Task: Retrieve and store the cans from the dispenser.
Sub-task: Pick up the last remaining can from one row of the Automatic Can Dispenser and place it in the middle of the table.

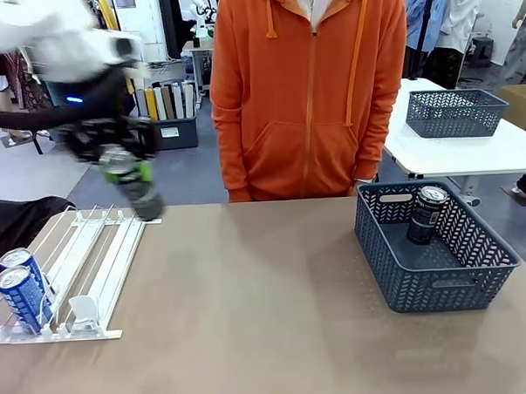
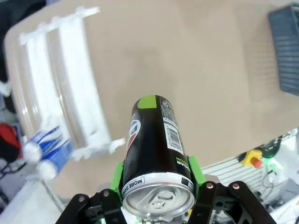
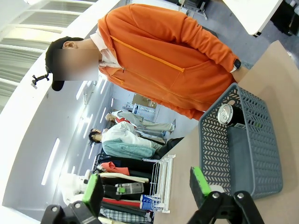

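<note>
Upper left, beyond the dispenser (image 1: 100,256) and its two blue cans (image 1: 23,295), the left gripper (image 1: 127,172) hangs clamping a black can (image 2: 156,144); the right gripper (image 3: 147,186) gapes wide.

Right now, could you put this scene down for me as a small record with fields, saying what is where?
Left gripper: shut on a black can, held in the air near the dispenser's far end
Right gripper: open, empty
Dispenser: two blue cans at its near end
Basket: a second black can standing inside
Person: orange hoodie, at the far side of the table
</note>
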`<state>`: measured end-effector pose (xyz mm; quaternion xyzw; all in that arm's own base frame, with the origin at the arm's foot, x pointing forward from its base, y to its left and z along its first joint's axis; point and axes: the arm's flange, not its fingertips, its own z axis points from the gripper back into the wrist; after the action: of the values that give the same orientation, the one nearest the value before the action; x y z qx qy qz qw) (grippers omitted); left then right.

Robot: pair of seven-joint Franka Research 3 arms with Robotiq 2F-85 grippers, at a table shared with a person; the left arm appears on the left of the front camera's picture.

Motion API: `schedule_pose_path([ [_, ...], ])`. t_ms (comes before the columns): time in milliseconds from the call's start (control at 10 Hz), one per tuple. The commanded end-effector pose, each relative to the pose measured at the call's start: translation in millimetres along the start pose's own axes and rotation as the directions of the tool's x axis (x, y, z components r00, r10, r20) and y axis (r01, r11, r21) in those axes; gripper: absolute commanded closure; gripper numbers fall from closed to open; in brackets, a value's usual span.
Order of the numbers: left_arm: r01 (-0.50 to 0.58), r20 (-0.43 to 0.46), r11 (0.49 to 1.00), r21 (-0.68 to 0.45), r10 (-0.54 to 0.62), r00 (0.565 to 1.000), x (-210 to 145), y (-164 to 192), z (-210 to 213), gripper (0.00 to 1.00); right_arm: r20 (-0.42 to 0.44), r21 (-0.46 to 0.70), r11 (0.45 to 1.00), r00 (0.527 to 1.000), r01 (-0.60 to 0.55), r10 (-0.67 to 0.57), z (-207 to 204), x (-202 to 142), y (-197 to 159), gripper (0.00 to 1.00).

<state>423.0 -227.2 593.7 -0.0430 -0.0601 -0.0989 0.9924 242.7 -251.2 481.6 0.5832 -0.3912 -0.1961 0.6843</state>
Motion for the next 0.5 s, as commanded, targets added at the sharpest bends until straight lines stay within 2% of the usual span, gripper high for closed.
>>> schedule_pose_path([
  [0, 0.07, 0.001, 0.992, 0.107, -0.071, 0.998, 48, -61, -36, 1.0, 0.02, 0.022, 1.0, 1.0, -0.015, 0.014, -3, 4, 3, 0.0],
  [100, 0.167, -0.022, 0.979, 0.118, -0.165, 0.986, 55, -86, -66, 1.0, 0.02, 0.022, 1.0, 1.0, -0.015, 0.014, -3, 4, 3, 0.0],
  [200, 0.227, -0.076, 0.973, 0.042, -0.224, 0.972, 61, -100, -94, 1.0, 0.02, 0.022, 1.0, 1.0, -0.015, 0.014, -3, 4, 3, 0.0],
  [400, 0.225, -0.106, 0.974, 0.021, -0.222, 0.969, 68, -114, -137, 1.0, 0.02, 0.022, 1.0, 1.0, -0.015, 0.014, -3, 4, 3, 0.0],
])
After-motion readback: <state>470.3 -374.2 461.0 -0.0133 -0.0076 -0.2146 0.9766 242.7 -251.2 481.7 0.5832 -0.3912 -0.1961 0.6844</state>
